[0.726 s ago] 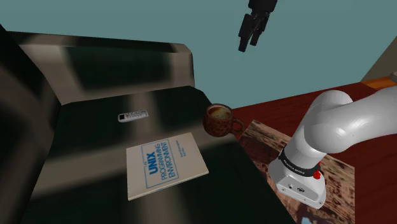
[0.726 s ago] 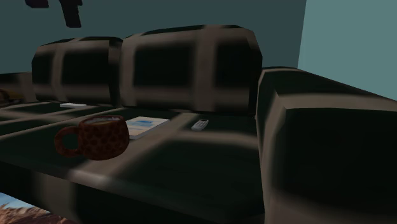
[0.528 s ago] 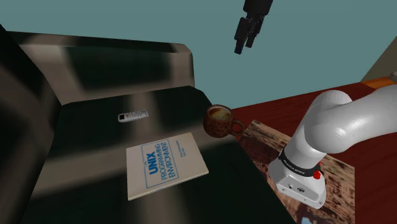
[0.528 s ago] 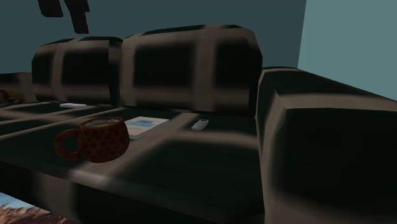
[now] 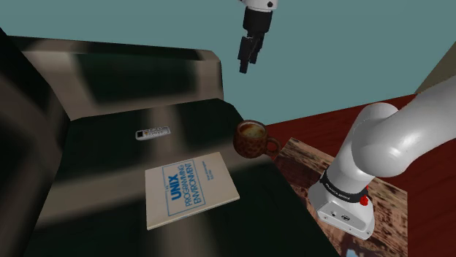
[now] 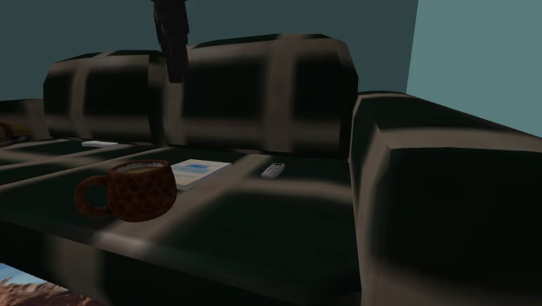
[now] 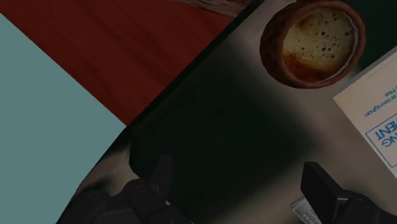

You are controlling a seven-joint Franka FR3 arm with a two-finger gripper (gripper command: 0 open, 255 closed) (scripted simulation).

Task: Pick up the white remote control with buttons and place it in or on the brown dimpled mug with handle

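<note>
In the wrist view one finger [image 7: 321, 188] covers most of the remote [image 7: 302, 212], and the frame cuts off the book [image 7: 382, 108]. The gripper [image 5: 245, 67] hangs high above the sofa, fingers wide apart, holding nothing. The remote lies on the sofa [image 5: 109, 153] seat, well apart from the mug, to its left in the shoulder view.

**Dark Sofa in a Teal-Walled Room**

A dark sofa [image 6: 261, 226] with pale, blurred bands across its upholstery took up most of the scene. Its padded back cushions [image 6: 261, 87] stood upright, and a bulky armrest [image 6: 443, 191] closed one end. Behind it rose a plain teal wall [image 5: 343, 51]. The floor [image 5: 321, 120] was reddish-brown wood, with a patterned rug [image 5: 303, 164] lying just beside the sofa's front edge
</note>
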